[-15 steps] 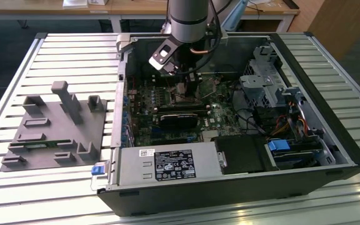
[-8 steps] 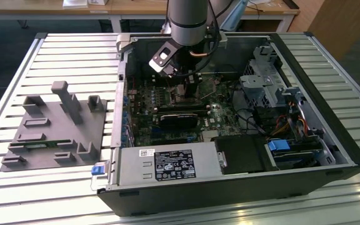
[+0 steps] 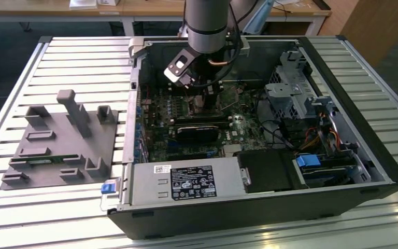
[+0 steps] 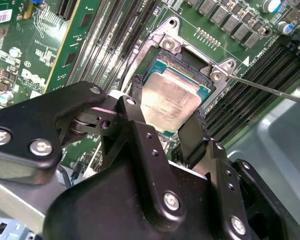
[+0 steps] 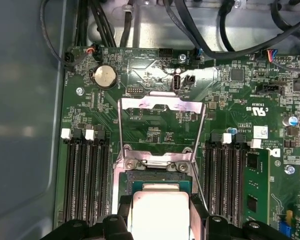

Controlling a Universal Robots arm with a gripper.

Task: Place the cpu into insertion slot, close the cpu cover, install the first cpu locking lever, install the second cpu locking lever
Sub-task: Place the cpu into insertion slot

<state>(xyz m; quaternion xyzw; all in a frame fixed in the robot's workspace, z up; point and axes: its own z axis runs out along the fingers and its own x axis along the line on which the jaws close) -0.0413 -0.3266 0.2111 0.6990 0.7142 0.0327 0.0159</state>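
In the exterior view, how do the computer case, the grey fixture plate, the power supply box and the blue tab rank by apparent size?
1. computer case
2. grey fixture plate
3. power supply box, a little smaller; it sits higher, so less sure
4. blue tab, clearly smallest

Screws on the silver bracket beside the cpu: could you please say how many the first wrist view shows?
2: one screw at one end of the bracket, one opposite; the gripper may hide more.
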